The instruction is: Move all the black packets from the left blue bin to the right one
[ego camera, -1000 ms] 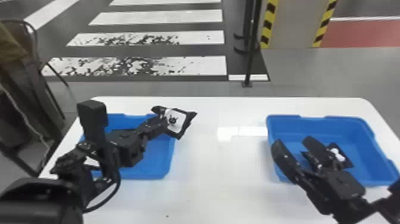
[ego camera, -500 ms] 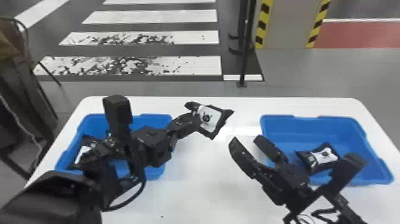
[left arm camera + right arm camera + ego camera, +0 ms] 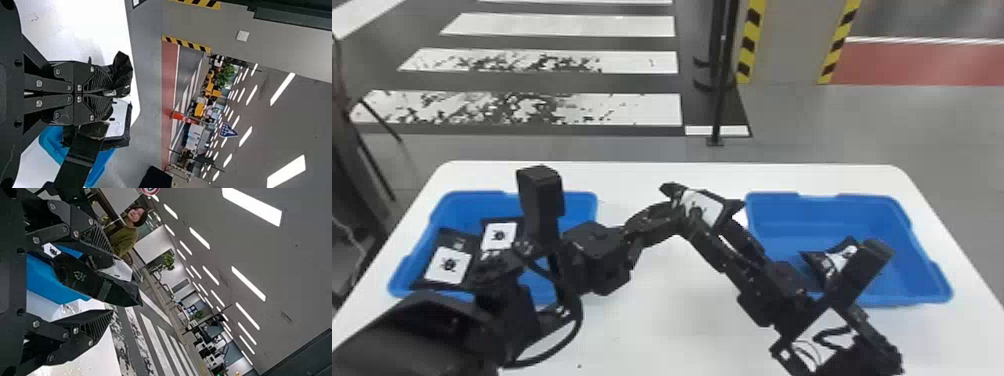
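Note:
My left gripper [image 3: 677, 212] is shut on a black packet with a white label [image 3: 703, 206], held above the table between the bins. In the left wrist view, the left gripper [image 3: 111, 94] pinches that packet [image 3: 124, 74]. My right gripper [image 3: 710, 222] stands open at the packet's near right side; in the right wrist view, the right gripper [image 3: 111, 288] has a finger on either side of the held packet [image 3: 121, 293]. Two black packets [image 3: 449, 265] [image 3: 499, 235] lie in the left blue bin [image 3: 577, 199]. One packet [image 3: 839, 257] rests in the right blue bin [image 3: 872, 202], partly behind the right arm.
Both bins stand on a white table [image 3: 652, 325]. The two arms meet over the middle, their grippers close together. A black pole [image 3: 719, 100] stands on the floor beyond the far table edge.
The left gripper has carried its packet rightward from above the left bin. My right gripper has come leftward from over the right bin to meet it. Packets in the left bin have come into sight.

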Motion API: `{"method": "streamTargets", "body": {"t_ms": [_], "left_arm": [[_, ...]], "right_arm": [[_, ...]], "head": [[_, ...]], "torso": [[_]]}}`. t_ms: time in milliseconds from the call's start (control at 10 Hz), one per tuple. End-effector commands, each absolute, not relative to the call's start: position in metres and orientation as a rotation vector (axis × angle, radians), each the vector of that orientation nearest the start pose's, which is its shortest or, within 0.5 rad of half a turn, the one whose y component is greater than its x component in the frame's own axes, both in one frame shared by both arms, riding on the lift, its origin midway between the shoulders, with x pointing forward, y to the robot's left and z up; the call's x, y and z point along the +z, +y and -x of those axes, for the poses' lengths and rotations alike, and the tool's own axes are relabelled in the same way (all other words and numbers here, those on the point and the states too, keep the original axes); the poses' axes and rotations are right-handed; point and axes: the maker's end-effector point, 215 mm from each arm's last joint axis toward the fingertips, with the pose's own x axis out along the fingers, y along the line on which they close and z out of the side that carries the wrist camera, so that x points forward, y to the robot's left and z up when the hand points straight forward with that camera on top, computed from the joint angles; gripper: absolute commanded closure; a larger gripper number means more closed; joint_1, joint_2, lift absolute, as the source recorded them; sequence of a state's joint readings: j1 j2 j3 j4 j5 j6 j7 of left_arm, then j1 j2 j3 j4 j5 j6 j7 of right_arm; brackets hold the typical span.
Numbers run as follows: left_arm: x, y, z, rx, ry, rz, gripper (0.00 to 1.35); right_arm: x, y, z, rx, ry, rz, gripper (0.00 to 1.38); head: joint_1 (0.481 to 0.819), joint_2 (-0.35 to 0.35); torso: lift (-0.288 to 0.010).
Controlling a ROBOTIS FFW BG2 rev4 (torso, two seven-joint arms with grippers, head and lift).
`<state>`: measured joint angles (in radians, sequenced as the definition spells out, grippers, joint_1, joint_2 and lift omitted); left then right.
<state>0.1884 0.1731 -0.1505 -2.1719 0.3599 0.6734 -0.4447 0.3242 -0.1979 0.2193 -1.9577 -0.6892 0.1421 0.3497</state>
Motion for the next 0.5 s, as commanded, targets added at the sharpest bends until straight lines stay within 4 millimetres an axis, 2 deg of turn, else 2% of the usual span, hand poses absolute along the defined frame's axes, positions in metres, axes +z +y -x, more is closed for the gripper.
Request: {"method": "streamTargets", "body": {"t_ms": [0, 100, 200, 300, 400], "left_arm": [[-0.303, 0.033, -0.452, -0.786, 0.280, 0.219, 1.21], [-0.303, 0.033, -0.452, -0.787, 0.279, 0.221, 1.21], [-0.303, 0.032, -0.451, -0.789, 0.281, 0.225, 1.21], [-0.307, 0.027, -0.447, -0.804, 0.306, 0.259, 1.15], [-0.315, 0.027, -0.442, -0.810, 0.332, 0.309, 0.56]], "right_arm": [[-0.313, -0.055, -0.443, 0.654, 0.089, -0.598, 1.17], [-0.310, -0.058, -0.444, 0.641, 0.072, -0.601, 1.27], [-0.309, -0.058, -0.444, 0.640, 0.069, -0.605, 1.28], [-0.310, -0.058, -0.444, 0.639, 0.071, -0.605, 1.28], [-0.312, -0.063, -0.447, 0.630, 0.072, -0.606, 1.28]], "head": [[0.695, -0.023], [0.695, -0.026], [0.695, -0.030], [0.695, -0.032], [0.695, -0.033]], "torso": [[-0.140], [-0.140], [-0.140], [-0.140], [-0.140]]}}
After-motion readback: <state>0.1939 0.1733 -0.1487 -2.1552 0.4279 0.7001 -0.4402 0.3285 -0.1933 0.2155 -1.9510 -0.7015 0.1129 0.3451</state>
